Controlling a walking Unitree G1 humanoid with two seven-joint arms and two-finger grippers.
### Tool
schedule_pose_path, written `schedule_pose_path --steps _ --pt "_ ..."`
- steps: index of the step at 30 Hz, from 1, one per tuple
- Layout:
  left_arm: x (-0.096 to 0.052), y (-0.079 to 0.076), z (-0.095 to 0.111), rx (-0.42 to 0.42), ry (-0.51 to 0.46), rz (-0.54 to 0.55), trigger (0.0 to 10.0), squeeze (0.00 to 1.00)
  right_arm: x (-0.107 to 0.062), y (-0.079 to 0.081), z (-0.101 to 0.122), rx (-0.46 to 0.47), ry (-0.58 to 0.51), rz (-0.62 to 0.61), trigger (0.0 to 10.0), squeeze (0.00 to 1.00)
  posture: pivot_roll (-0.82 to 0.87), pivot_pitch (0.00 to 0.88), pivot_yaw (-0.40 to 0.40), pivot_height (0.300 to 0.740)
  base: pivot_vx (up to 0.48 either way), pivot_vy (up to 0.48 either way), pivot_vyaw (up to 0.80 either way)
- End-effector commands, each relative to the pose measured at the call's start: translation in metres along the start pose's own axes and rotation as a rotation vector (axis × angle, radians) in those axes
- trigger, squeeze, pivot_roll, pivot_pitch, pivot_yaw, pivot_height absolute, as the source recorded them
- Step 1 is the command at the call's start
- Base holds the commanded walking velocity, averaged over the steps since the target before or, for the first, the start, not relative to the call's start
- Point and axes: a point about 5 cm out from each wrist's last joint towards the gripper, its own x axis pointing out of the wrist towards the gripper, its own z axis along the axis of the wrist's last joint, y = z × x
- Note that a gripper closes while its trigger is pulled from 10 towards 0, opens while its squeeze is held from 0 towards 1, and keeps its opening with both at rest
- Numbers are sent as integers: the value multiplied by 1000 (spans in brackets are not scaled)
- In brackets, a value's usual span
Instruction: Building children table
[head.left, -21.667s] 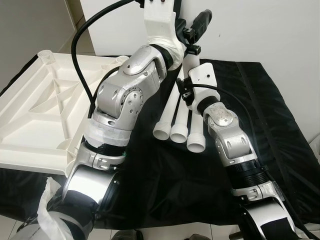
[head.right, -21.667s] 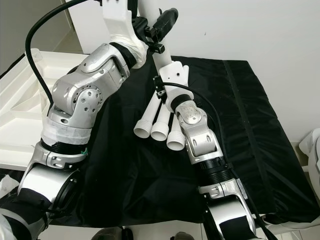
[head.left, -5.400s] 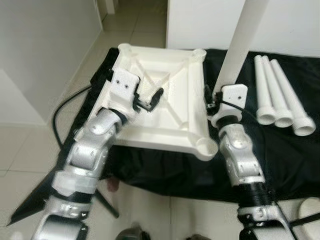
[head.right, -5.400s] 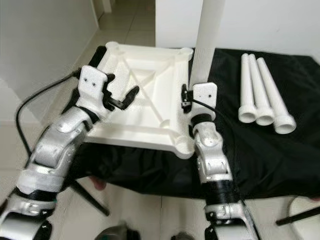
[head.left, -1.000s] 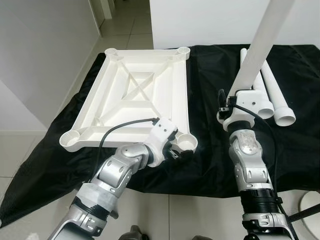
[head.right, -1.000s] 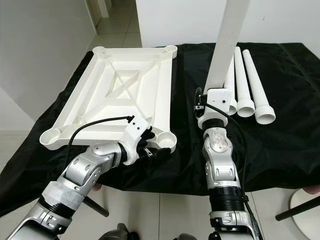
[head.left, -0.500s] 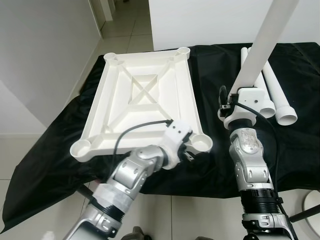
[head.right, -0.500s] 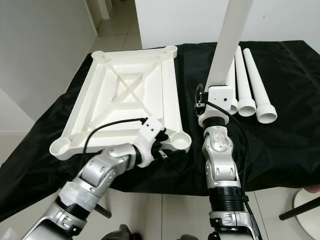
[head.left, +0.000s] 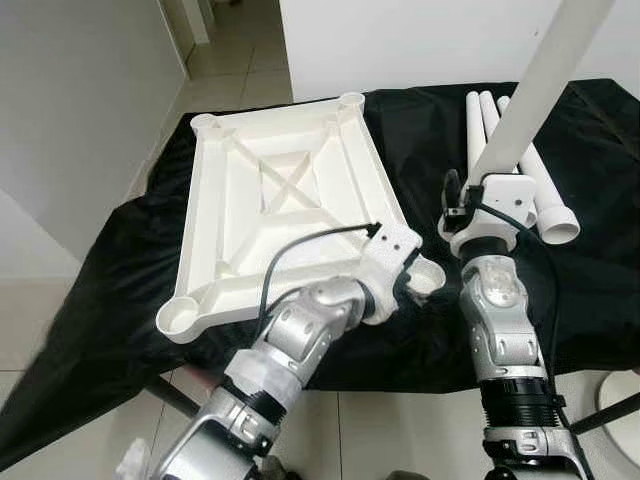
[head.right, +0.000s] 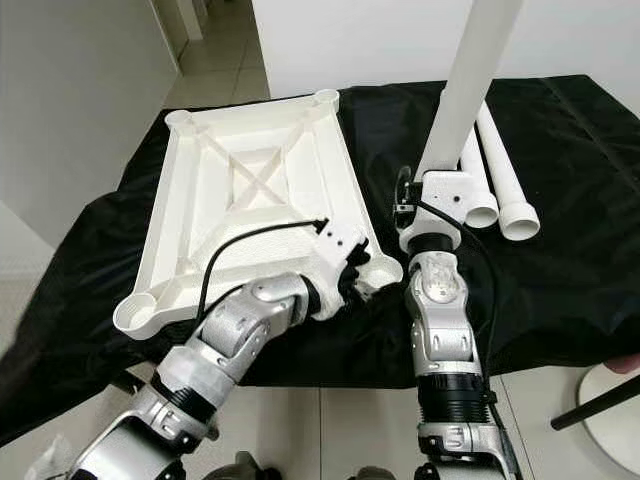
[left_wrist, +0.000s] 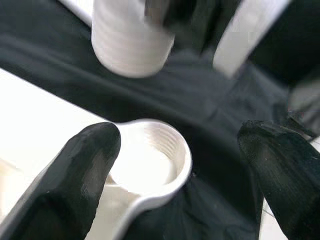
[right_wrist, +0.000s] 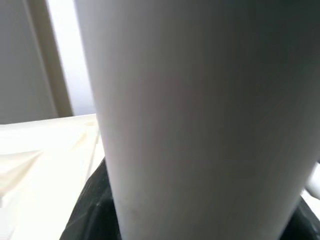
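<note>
The white tabletop (head.left: 290, 200) lies upside down on the black cloth, ribs up. Its near right corner socket (head.left: 428, 276) sits between the fingers of my left gripper (head.left: 410, 280), which stands open. In the left wrist view the threaded socket (left_wrist: 150, 152) lies between one black finger (left_wrist: 85, 170) and the other, set wide apart. My right gripper (head.left: 490, 195) is shut on a white table leg (head.left: 535, 95) held upright and leaning a little, just right of that corner. The leg's threaded lower end (left_wrist: 131, 45) hangs above the cloth beside the socket.
More white legs (head.left: 548, 195) lie side by side on the cloth (head.left: 120, 270) behind the right gripper. Tiled floor and a grey wall (head.left: 70, 120) are to the left. A white round object (head.left: 622, 392) sits at the lower right.
The tabletop has swung round, its near right corner sliding right toward the held leg, and my left gripper has moved with it. The right arm holds the leg about where it was.
</note>
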Motion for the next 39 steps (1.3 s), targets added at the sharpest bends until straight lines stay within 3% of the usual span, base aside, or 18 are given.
schedule_pose_path --steps 1,4,6,13,16,19,27,35,39 --pt "-17 9 1 16 -5 -2 10000 0 -3 7 1 26 -16 40 10000 0 -67 0 105 740 0 0 0" --pt "-26 13 3 11 -17 -4 10000 0 -6 8 -1 28 -12 59 10000 0 -56 0 95 740 0 0 0" --pt "-41 21 2 17 -35 15 10000 0 -10 9 -6 27 -3 76 10000 0 -51 0 89 740 0 0 0" --pt "-51 37 7 33 -67 104 10000 0 -14 8 -14 50 23 73 10000 0 -29 0 62 740 0 0 0" --pt "-60 64 23 2 -128 268 10000 0 -14 14 -16 61 24 115 10000 0 -26 0 79 740 0 0 0" --pt "-64 70 28 -14 -155 305 10000 0 -13 19 -16 47 17 150 10000 0 -32 0 85 740 0 0 0" --pt "-68 75 26 -51 -158 366 10000 0 -17 22 -15 40 10 170 10000 0 -47 0 92 740 0 0 0" --pt "-76 66 21 -50 -185 300 10000 0 -27 27 -15 46 11 237 10000 0 -51 0 81 740 0 0 0" --pt "-84 55 20 -1 -197 219 10000 0 -36 24 -18 44 29 248 10000 0 -38 0 64 740 0 0 0"
